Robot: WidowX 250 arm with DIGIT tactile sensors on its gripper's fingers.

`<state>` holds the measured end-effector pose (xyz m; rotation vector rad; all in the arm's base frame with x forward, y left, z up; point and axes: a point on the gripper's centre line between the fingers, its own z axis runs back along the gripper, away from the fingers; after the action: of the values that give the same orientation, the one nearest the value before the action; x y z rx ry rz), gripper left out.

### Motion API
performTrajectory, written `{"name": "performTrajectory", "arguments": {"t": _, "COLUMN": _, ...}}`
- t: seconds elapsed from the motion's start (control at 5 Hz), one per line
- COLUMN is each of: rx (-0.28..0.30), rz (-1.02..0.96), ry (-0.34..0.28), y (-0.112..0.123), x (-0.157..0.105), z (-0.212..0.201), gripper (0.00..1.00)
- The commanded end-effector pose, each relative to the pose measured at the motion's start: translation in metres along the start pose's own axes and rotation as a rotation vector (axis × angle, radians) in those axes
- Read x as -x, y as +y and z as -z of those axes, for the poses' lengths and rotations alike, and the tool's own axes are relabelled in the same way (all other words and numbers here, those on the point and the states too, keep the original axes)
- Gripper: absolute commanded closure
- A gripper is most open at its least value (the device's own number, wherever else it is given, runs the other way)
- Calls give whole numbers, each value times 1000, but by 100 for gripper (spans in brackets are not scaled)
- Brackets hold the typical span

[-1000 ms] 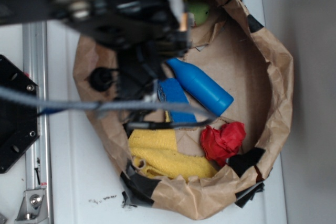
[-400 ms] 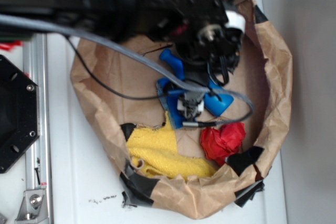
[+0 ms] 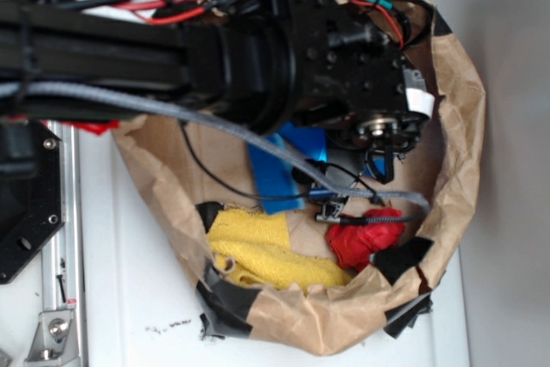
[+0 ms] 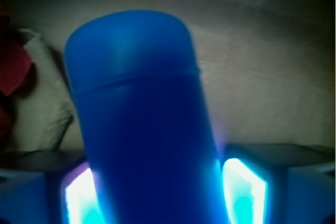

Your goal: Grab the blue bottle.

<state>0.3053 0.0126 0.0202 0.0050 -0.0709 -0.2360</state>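
The arm reaches deep into the brown paper bag (image 3: pixel 460 126), its black bulk covering most of the bag's floor. From the wrist view, the blue bottle (image 4: pixel 144 124) fills the middle of the picture, its flat-ended body pointing away from the camera. It sits between the two fingers (image 4: pixel 244 195) of the claw (image 4: pixel 157 192), which glow pale blue at either side and look pressed against its sides; the claw appears to be gripping it. In the exterior view the bottle cannot be told apart from the flat blue sponge piece (image 3: pixel 273 174) showing under the arm. Inside the bag, a yellow cloth (image 3: pixel 258 247) lies below the sponge and a crumpled red cloth (image 3: pixel 365 238) just right of that. The bag stands on a white desk (image 3: pixel 129 298).
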Motion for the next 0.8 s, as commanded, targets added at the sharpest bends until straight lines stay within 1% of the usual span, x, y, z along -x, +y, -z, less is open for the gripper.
{"name": "performTrajectory", "arguments": {"t": 0.0, "rx": -116, "rz": -51, "ry": -13, "y": 14, "x": 13, "z": -78, "gripper": 100}}
{"name": "performTrajectory", "arguments": {"t": 0.2, "rx": -65, "rz": -307, "ry": -24, "y": 17, "x": 42, "z": -129, "gripper": 100}}
{"name": "performTrajectory", "arguments": {"t": 0.4, "rx": -86, "rz": -558, "ry": -77, "y": 14, "x": 41, "z": -178, "gripper": 100}}
{"name": "performTrajectory", "arguments": {"t": 0.6, "rx": -106, "rz": -624, "ry": -61, "y": 10, "x": 35, "z": -200, "gripper": 100}}
